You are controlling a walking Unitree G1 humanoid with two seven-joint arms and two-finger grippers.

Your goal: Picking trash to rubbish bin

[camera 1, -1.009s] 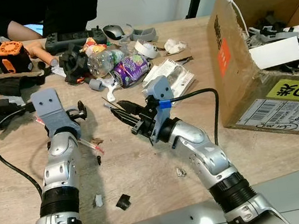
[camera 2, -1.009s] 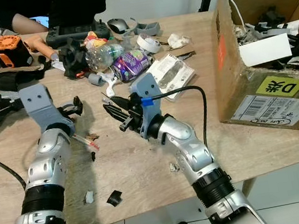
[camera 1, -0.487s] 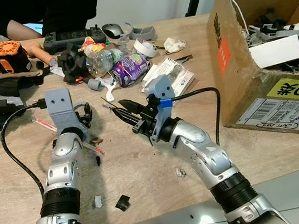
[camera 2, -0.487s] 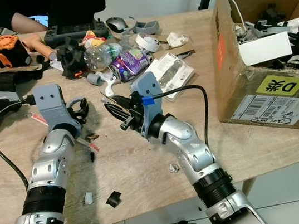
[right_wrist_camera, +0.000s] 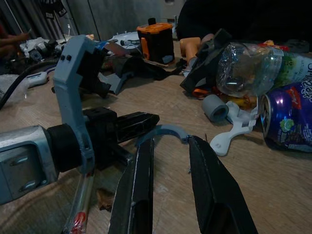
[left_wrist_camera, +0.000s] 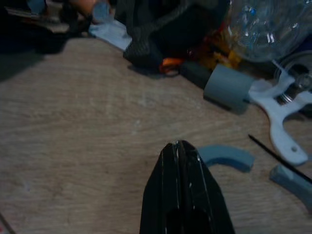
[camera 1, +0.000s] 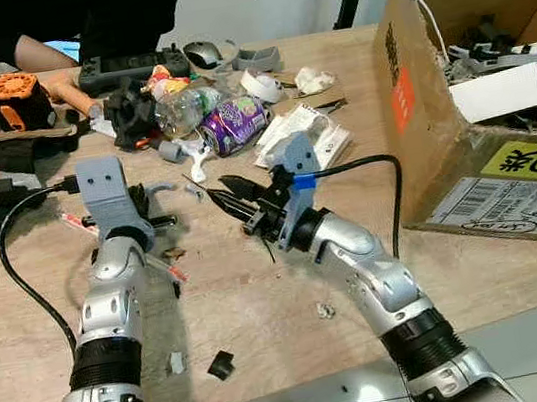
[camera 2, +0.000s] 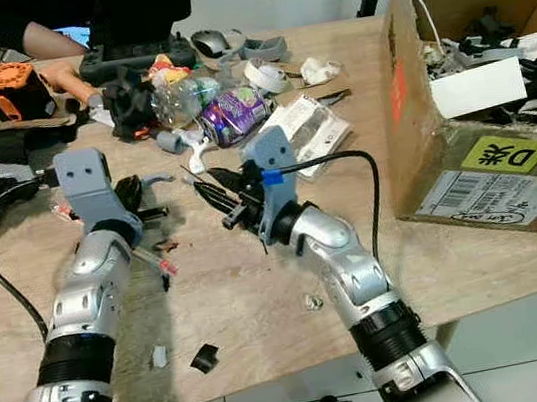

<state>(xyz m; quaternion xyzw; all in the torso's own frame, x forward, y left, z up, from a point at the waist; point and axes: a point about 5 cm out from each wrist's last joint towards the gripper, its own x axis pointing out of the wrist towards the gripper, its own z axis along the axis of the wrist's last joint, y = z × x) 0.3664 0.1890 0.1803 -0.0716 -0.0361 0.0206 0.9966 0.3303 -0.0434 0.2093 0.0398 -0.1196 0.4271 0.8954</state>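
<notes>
crushed purple can [camera 1: 233,125] on side beside clear bottle [camera 1: 186,107]; cardboard bin box [camera 1: 494,86] well apart.

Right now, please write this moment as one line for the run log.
left gripper: shut, empty, beside grey curved piece | right gripper: open, empty, facing the piece | cardboard box: to the right
</notes>
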